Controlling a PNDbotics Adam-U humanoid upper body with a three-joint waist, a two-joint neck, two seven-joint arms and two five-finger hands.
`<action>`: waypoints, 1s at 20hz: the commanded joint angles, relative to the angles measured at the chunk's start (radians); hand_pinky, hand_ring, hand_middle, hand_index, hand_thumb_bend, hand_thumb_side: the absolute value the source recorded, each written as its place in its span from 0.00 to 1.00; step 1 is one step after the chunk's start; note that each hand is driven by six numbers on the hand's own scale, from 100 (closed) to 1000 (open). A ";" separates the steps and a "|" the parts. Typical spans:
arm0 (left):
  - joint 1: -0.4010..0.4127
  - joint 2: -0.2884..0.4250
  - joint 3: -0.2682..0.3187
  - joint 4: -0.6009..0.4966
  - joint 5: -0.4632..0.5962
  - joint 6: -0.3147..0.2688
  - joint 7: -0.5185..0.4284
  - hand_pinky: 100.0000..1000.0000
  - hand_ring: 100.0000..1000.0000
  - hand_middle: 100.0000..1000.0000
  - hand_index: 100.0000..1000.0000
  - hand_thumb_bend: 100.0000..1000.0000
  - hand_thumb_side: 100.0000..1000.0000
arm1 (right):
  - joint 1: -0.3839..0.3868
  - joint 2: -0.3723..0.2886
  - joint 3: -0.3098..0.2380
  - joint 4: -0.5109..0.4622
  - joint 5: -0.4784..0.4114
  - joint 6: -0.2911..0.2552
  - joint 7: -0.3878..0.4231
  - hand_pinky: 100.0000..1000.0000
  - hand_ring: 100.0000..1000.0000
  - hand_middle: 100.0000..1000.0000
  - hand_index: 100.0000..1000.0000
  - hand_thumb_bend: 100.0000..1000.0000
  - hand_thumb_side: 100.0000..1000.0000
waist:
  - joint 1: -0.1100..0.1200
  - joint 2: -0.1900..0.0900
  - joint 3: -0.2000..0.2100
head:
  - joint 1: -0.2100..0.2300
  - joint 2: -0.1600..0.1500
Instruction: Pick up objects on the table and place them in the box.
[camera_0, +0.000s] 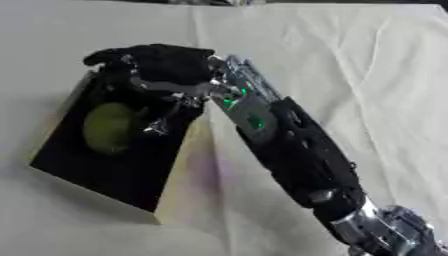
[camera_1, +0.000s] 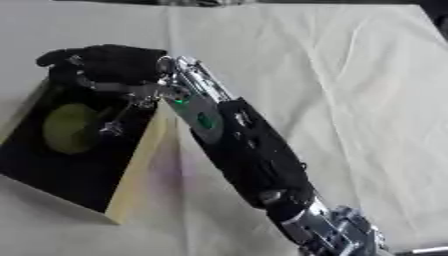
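R hand (camera_0: 153, 62) over box (camera_0: 96, 170).
Green ball (camera_0: 109, 127) lies inside; fingers point sideways, can't tell if curled.

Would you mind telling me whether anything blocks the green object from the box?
Nothing visible does: the green object already lies inside the box, below the right hand hovering over the far end.

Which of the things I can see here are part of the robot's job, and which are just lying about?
Part of the job:
- box, dark inside
- yellow-green round object lying in the box
- right hand over the box's far end

Just there:
- pale cloth covering the table; nothing else lies on it
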 joint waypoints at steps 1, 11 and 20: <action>-0.008 0.020 0.009 -0.017 0.007 -0.001 -0.002 0.64 0.62 0.53 0.69 0.28 0.13 | -0.038 -0.034 -0.032 -0.087 -0.078 0.036 -0.014 0.82 0.94 0.64 0.78 0.22 0.00 | 0.011 -0.026 0.000 | -0.005 -0.009; -0.057 0.000 -0.017 -0.017 0.042 0.018 -0.032 0.64 0.62 0.53 0.69 0.27 0.14 | -0.065 -0.298 -0.231 -0.320 -0.509 0.309 -0.221 0.83 0.86 0.60 0.77 0.00 0.00 | 0.013 -0.029 -0.024 | 0.039 -0.030; -0.078 -0.018 -0.022 -0.017 0.065 0.029 -0.055 0.63 0.62 0.53 0.68 0.26 0.15 | 0.115 -0.493 -0.386 -0.491 -0.716 0.366 -0.400 0.83 0.89 0.62 0.77 0.00 0.00 | 0.032 -0.014 -0.049 | 0.095 -0.057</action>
